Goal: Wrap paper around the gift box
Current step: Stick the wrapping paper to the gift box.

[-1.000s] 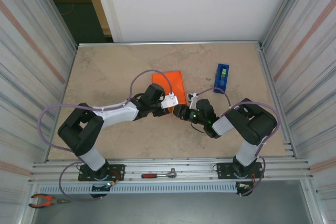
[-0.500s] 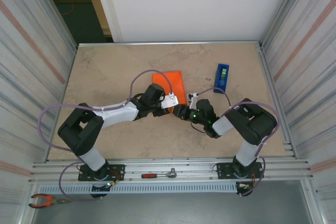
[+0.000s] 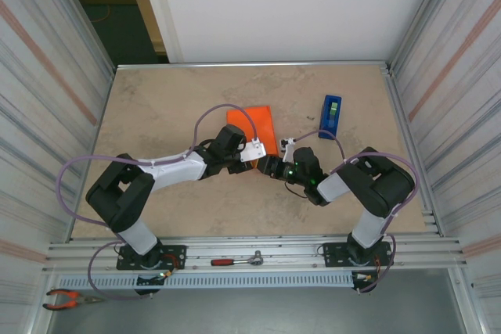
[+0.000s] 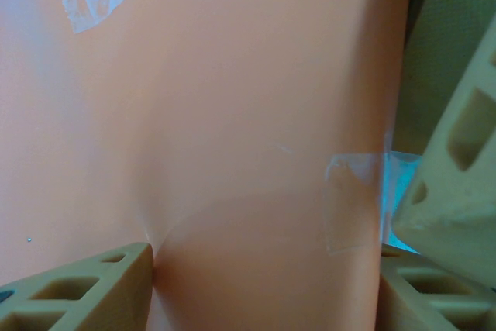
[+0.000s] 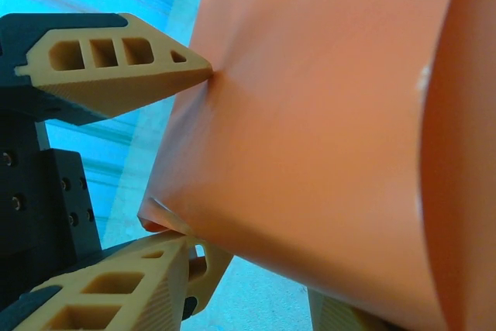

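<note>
We look down on a mottled tan bench (image 3: 164,99) walled left and right by corrugated metal (image 3: 47,99), with a white panel (image 3: 274,5) behind and a dark doorway (image 3: 109,5) at the far left. A wrench (image 3: 227,260) lies on the near rail (image 3: 258,249), and pliers (image 3: 66,298) lie below it.

The gift box (image 3: 257,127), wrapped in the paper (image 4: 232,114) with clear tape (image 4: 353,203) on it, sits mid-bench, near the blue tape dispenser (image 3: 331,115). The left tool (image 3: 252,158) clasps the parcel, one finger (image 4: 85,284) denting the paper. The right tool (image 3: 266,166) straddles its edge, one finger (image 5: 116,67) pressing the paper; we cannot tell whether it grips.

Compared with a second ago, the arms, parcel and dispenser lie as they did from above.
</note>
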Controlling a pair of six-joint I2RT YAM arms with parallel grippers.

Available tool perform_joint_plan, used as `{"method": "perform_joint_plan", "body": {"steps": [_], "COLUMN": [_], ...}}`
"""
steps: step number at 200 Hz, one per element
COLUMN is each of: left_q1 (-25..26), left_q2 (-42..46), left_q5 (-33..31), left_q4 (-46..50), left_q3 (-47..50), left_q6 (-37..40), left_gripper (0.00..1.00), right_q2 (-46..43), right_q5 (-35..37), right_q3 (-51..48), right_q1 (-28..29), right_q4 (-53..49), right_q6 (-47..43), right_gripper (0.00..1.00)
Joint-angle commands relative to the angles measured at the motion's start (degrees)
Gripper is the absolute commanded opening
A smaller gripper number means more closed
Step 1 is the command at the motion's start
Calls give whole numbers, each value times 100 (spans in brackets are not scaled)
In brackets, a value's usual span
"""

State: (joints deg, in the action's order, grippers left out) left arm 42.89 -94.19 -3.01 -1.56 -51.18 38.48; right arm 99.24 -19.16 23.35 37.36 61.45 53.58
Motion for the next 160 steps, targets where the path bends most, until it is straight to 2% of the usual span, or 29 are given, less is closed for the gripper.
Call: {"method": "perform_joint_plan", "body": {"steps": [1, 74, 88, 109, 122, 138, 160], "left_q1": [49, 46, 48, 46, 48, 52, 50], "left_q2": [-64, -87, -80, -81, -80, -82, -84], "left_q5": [154, 151, 149, 149, 151, 146, 142], "left_q4": [428, 444, 446, 446, 442, 446, 442], "left_q3": [177, 149, 160, 169, 170, 170, 170], "left_q6": [18, 17, 18, 19, 18, 16, 15], "left_gripper": [64, 63, 63, 63, 63, 63, 63], "right_q2": [-192, -871, -1004, -1118, -1098, -987, -771], "right_q5": [16, 13, -50, -142, -160, -192, -186], "right_q3": [-110, -472, -450, -387, -322, -241, -123], "right_q1": [-82, -217, -199, -120, -49, 11, 57], "right_q4": [3, -652, -860, -1082, -1144, -1090, -897], "right_q6": [22, -170, -222, -294, -333, -331, -265], "right_gripper": [45, 47, 40, 17, 7, 1, 0]}}
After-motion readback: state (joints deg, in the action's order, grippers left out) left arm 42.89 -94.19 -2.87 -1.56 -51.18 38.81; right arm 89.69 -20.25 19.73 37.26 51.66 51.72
